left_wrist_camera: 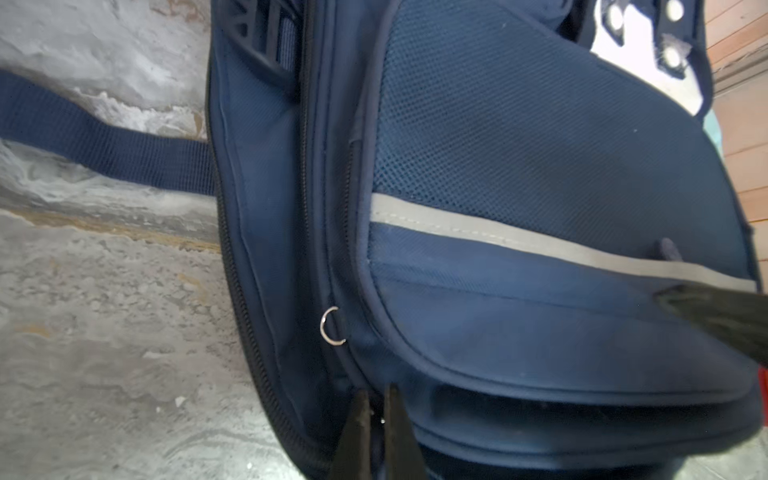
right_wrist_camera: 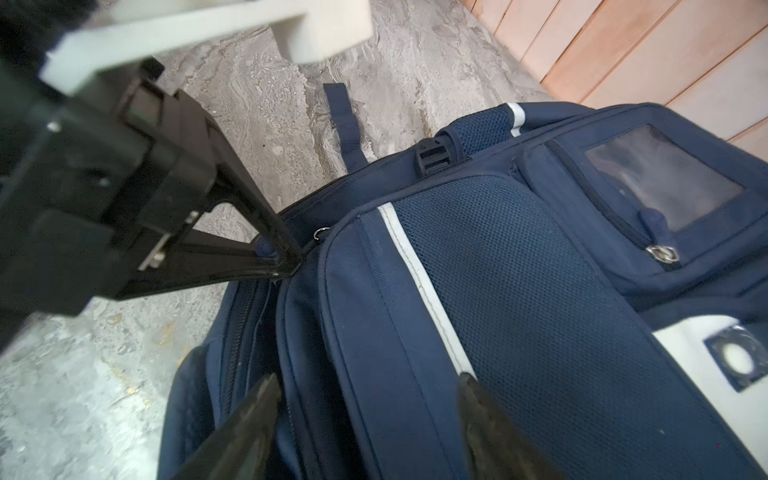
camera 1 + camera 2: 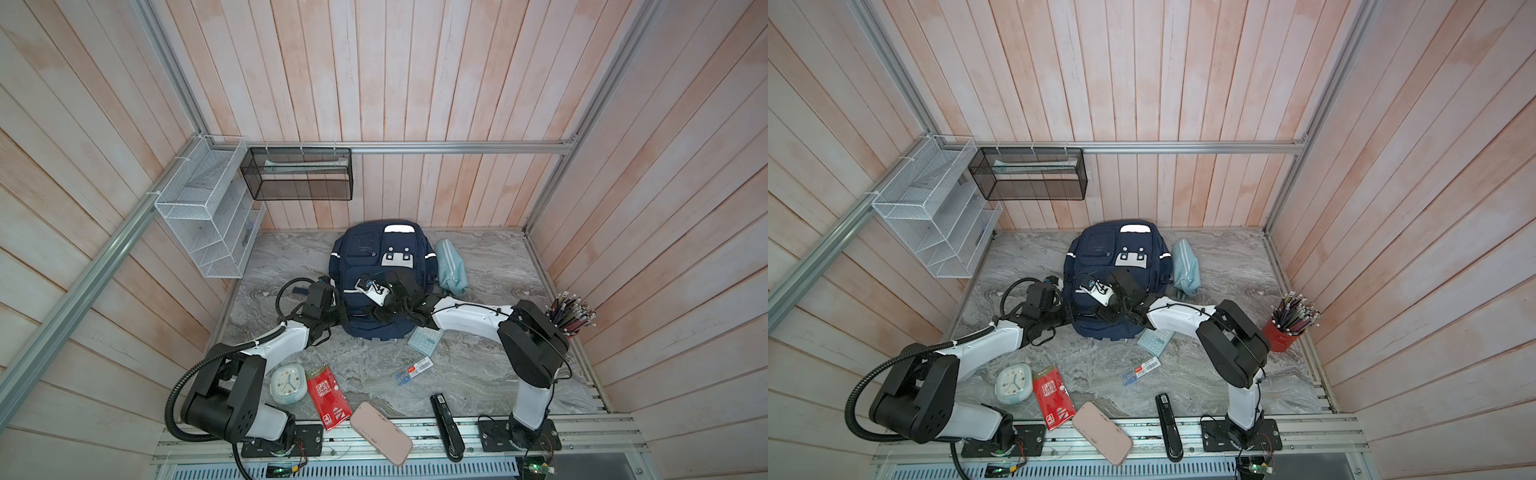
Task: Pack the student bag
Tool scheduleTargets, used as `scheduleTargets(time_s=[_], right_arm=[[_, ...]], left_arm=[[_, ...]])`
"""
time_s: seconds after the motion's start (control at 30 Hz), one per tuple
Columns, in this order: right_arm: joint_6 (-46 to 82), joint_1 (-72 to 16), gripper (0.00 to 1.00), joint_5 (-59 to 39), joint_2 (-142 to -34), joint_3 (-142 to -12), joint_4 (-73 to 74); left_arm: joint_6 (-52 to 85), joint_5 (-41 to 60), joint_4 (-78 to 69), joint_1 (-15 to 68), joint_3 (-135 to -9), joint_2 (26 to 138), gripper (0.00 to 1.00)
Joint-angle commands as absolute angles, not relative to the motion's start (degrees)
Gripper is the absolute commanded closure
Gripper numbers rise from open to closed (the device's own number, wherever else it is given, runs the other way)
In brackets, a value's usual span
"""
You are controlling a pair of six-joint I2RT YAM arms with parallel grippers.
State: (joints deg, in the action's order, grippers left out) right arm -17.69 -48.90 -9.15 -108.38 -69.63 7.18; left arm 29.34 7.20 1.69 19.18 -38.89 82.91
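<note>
The navy student bag [image 3: 380, 266] lies flat at the back middle of the marble table in both top views, white studded patch up. My left gripper [image 1: 377, 409] is at the bag's left side, shut on the dark zipper pull near a small metal ring [image 1: 332, 326]. In the right wrist view its fingertips [image 2: 291, 266] pinch together at the zipper line. My right gripper [image 2: 369, 376] stands wide over the bag's near end. Both fingers hover over the fabric on either side of the front pocket bulge, one by the zipper channel, one on the grey stripe [image 2: 419, 286].
A light-blue pouch [image 3: 451, 266] leans on the bag's right side. In front lie a teal calculator [image 3: 424, 338], a pen box [image 3: 413, 370], clock [image 3: 286, 382], red packet [image 3: 328, 395], pink case [image 3: 380, 432] and black stapler [image 3: 446, 428]. A pencil cup [image 3: 1283, 332] stands right; wire racks [image 3: 203, 220] hang left.
</note>
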Motion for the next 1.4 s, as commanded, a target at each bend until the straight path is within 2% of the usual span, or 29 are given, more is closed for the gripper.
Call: scheduleTargets(time_s=[0.0, 0.23, 0.3, 0.37, 0.4, 0.43, 0.5, 0.77, 0.93, 1.07, 1.17, 1.2, 1.27, 1.3, 1.37], right_arm=[[-19.83, -50.83, 0.31, -5.82, -111.45, -72.89, 3.10], [-21.84, -53.52, 0.33, 3.40, -117.71, -78.75, -3.85], [-21.65, -53.29, 0.48, 5.53, -119.13, -80.47, -5.22], [-21.54, -53.11, 0.74, 2.54, -119.08, -81.56, -6.74], [-21.45, -53.05, 0.85, 0.32, -118.46, -81.36, -6.58], [-21.35, -53.09, 0.92, -2.19, -117.65, -81.06, -6.29], [-21.34, -53.09, 1.00, -6.77, -116.03, -80.25, -5.92], [-27.77, -53.09, 1.00, -13.85, -108.27, -71.94, -1.03], [-33.79, -51.87, 1.00, -19.49, -103.79, -68.72, -1.75], [-32.82, -48.74, 1.00, -26.71, -100.17, -66.16, 0.84], [-32.78, -48.58, 1.00, -25.77, -98.76, -65.12, 1.56], [-32.10, -48.59, 0.97, -24.22, -98.88, -64.66, 2.54], [-27.98, -48.74, 0.68, -19.76, -99.92, -64.34, 5.66], [-25.11, -49.14, 0.62, -17.21, -100.75, -64.86, 6.53], [-20.66, -50.82, 0.56, -13.51, -103.01, -69.15, 4.01]], left_arm=[[29.53, 7.14, 1.17, 18.90, -39.93, 82.47, 1.00], [35.21, 13.17, 2.79, 15.13, -36.83, 72.58, 1.00], [35.80, 12.28, 4.76, 15.09, -36.78, 68.61, 1.00], [35.95, 10.46, 5.97, 14.87, -36.19, 65.53, 1.00], [35.86, 9.64, 6.30, 14.67, -35.79, 64.72, 1.00], [35.75, 8.90, 6.48, 14.07, -35.06, 64.35, 1.00], [35.84, 9.47, 6.05, 11.80, -33.56, 64.55, 1.00], [35.23, 12.48, -0.90, -0.02, -31.48, 69.70, 1.00], [34.94, 12.57, -2.83, -4.14, -35.13, 73.01, 1.00], [33.86, 12.21, -3.07, -7.38, -37.02, 74.14, 1.00], [33.49, 13.83, -2.44, -9.37, -36.28, 72.20, 1.00], [33.49, 14.35, -2.27, -9.44, -35.86, 71.01, 1.00], [34.58, 17.58, -3.05, -8.62, -34.31, 68.29, 1.00], [34.64, 18.02, -2.97, -7.05, -33.70, 67.55, 1.00], [34.60, 19.19, -1.99, -2.90, -33.05, 67.07, 1.00]])
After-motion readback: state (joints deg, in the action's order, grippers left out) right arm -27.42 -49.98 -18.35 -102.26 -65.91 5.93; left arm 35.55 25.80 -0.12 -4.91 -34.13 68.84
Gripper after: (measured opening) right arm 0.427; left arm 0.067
